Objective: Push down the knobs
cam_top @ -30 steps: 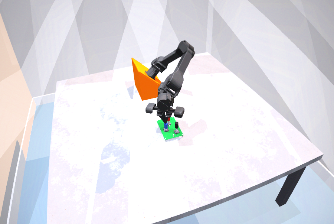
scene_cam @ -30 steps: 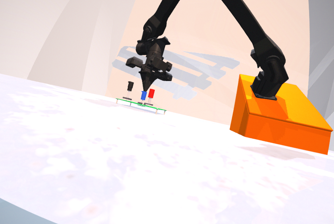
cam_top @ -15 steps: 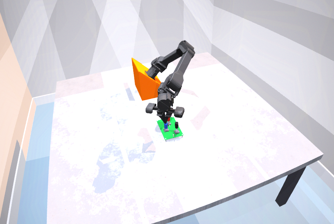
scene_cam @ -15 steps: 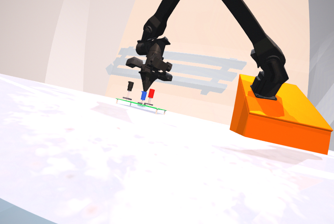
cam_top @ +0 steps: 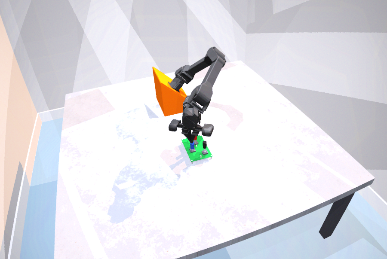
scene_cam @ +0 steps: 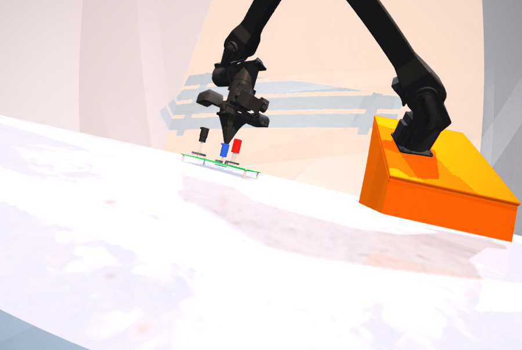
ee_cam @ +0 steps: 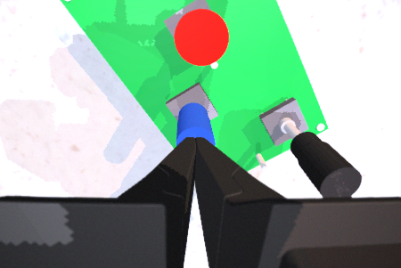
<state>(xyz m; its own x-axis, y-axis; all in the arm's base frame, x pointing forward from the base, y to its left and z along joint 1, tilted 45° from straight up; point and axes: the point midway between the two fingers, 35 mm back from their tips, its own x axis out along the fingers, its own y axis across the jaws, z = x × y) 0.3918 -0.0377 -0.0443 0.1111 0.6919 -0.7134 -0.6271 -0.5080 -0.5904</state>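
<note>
The green circuit board [cam_top: 200, 146] [scene_cam: 249, 170] [ee_cam: 254, 16] stands on short legs. A blue knob [cam_top: 191, 145] [scene_cam: 224, 150] [ee_cam: 194, 123] sits above its potentiometer, with a short gap below it in the exterior view. A red knob [cam_top: 195, 138] [scene_cam: 236, 146] [ee_cam: 201, 37] and a black knob [cam_top: 204, 144] [scene_cam: 203, 134] [ee_cam: 323, 160] stand raised, with pale shaft showing below each. My gripper [cam_top: 191, 141] [scene_cam: 227, 143] [ee_cam: 194, 146] is shut with nothing between its fingers. Its tips are at the top of the blue knob and appear to touch it.
The orange wedge-shaped base [cam_top: 170, 101] [scene_cam: 447, 206] carries the arm, which arches over to the board. The red knob stands close beside the blue one. The black knob stands at the board's other side.
</note>
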